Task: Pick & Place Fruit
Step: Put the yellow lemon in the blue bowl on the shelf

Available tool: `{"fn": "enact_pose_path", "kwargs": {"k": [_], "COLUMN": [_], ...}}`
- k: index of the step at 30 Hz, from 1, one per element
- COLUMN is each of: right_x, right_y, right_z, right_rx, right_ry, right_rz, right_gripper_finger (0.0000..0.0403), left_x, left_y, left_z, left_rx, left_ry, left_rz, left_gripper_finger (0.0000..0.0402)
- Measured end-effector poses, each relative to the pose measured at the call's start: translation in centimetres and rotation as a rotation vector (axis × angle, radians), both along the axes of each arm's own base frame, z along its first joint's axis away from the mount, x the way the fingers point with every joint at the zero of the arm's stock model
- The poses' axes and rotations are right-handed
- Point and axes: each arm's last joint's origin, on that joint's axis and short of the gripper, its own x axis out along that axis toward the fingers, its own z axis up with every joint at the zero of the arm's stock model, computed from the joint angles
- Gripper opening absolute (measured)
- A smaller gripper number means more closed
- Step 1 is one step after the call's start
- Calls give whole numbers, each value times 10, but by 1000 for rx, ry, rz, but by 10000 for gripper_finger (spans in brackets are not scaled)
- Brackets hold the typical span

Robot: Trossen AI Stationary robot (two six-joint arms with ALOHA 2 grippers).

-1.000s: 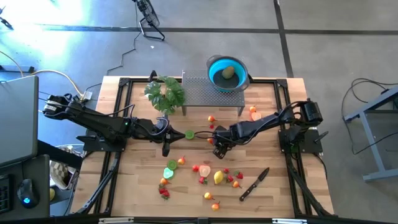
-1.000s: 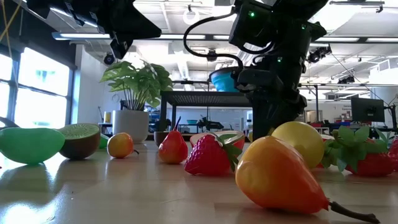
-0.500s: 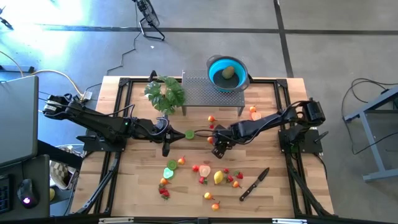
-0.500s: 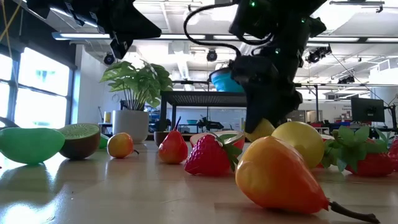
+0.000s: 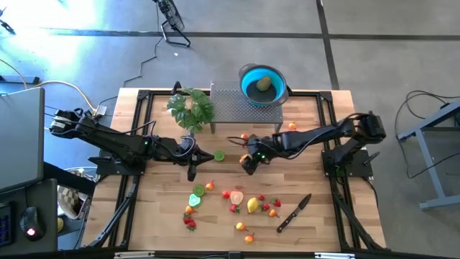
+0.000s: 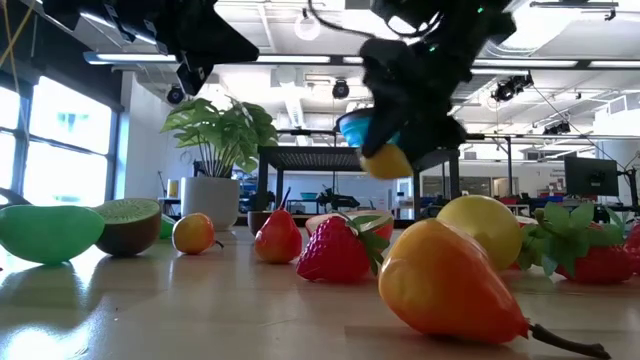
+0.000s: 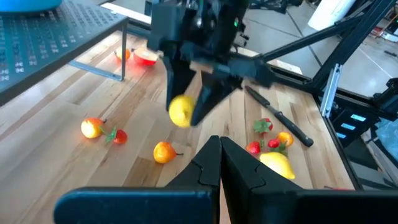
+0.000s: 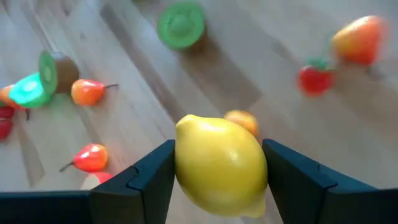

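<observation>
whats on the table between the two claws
One lime half lies between the shut left claw and the right claw holding a lemon, seen from the high view.

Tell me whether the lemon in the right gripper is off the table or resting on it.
Off the table. The right gripper has its jaws clamped on the lemon, which hangs above the wooden table in the low view.

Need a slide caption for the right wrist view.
Right claw holds a yellow lemon above the wooden table and scattered toy fruit.

light: bright, window glare (low view) | blur: right wrist background
</observation>
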Motion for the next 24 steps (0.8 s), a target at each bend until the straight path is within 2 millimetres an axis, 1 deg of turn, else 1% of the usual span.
{"fn": "enact_pose_path", "kwargs": {"k": [2,4,10,13,18,24], "right_x": [1,-2,-6,-9,-13,-17], "right_y": [-1,-4,-9,-11,-14,-17], "right_z": [11,16,40,46,63,77], "right_rx": [0,-7,-5,-20,-43,-63], "right_ry": [-62,-80,-205,-227,-321,-395], "right_rz": [0,-5,-15,-35,-36,-61], "right_gripper_finger": [213,213,213,213,213,213], "left_x": [0,0,0,0,0,0], "left_y": [0,0,0,0,0,0], "left_z": [-1,0,1,1,1,1], "left_rx": [2,-2,-24,-20,-16,-15], "left_ry": [7,3,-10,-12,-9,-9], "left_rz": [0,1,11,16,19,19], "left_gripper_finger": [0,0,0,0,0,0]}}
